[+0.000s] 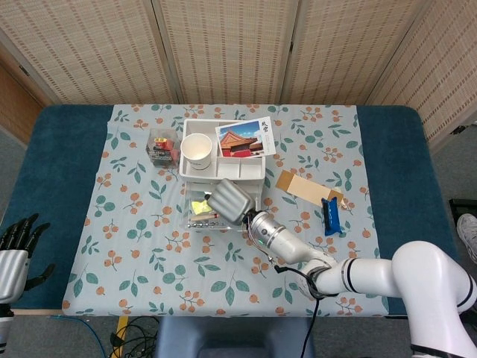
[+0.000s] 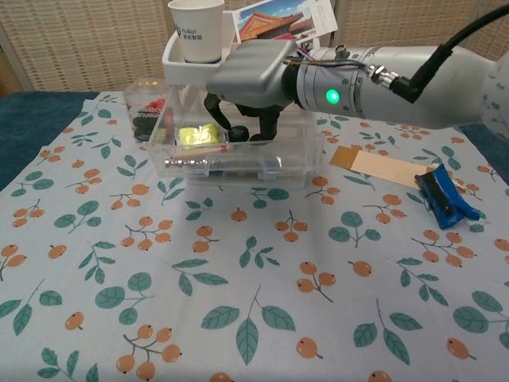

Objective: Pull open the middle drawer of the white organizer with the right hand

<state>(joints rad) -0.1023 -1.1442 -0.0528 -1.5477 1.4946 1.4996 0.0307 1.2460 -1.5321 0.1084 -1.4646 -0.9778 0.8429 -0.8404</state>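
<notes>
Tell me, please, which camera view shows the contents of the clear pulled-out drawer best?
The chest view: the drawer faces the camera, its yellow item showing through the clear wall under the right hand. The head view looks straight down, and that hand covers much of the drawer.

– what can't you make out here?
– your right hand point(image 2: 250, 79) covers the organizer's point(image 2: 238, 76) middle, so any fingertip contact is hidden. the paper cup point(image 2: 196, 28) is cut by the upper edge, your left hand point(image 1: 15, 253) by the left.

Clear glossy plastic drawer point(image 2: 238, 163), matt printed cloth point(image 2: 238, 278), smooth grey metal-look right hand point(image 2: 246, 76), paper cup point(image 2: 196, 30).
</notes>
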